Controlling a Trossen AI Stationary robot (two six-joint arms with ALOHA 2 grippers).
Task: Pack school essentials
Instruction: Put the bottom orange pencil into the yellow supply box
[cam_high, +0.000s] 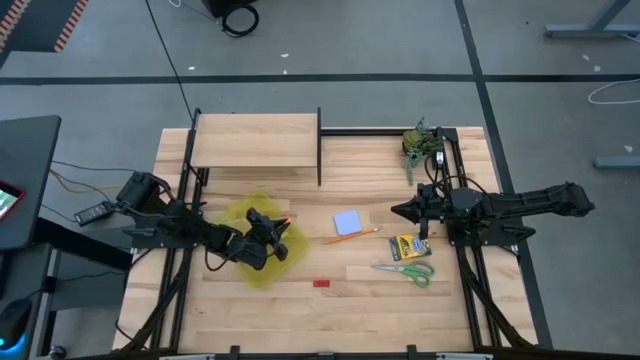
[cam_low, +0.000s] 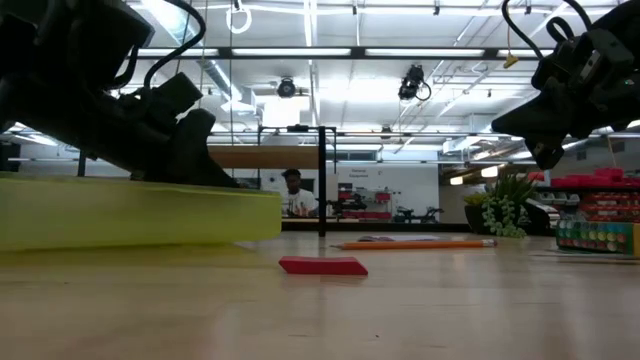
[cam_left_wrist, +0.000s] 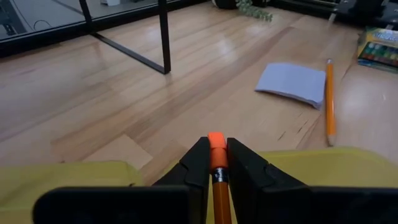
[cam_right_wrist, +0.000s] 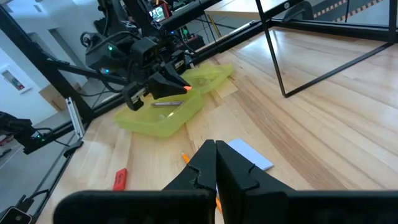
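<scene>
My left gripper (cam_high: 278, 228) hovers over the yellow translucent pouch (cam_high: 258, 250) and is shut on an orange pencil (cam_left_wrist: 216, 155). My right gripper (cam_high: 396, 211) is shut and holds nothing. It hangs above the table near the pale blue note pad (cam_high: 347, 222). A second orange pencil (cam_high: 350, 236), the crayon box (cam_high: 405, 247), the green-handled scissors (cam_high: 407, 270) and the red eraser (cam_high: 321, 283) lie flat on the table. No purple pencil shows plainly. My left gripper pinches the orange pencil between its two fingers just behind the eraser end (cam_left_wrist: 216, 142), which pokes out past the fingertips (cam_left_wrist: 198, 163). The pencil runs along the fingers, back toward the wrist. It is held above the pouch (cam_right_wrist: 163, 112), clear of the table.
A wooden shelf on black legs (cam_high: 255, 140) stands at the far left. A leafy plant (cam_high: 422, 140) sits at the far right corner. Bare wood lies along the near edge around the eraser (cam_low: 322, 265). A person shows in the room beyond the table.
</scene>
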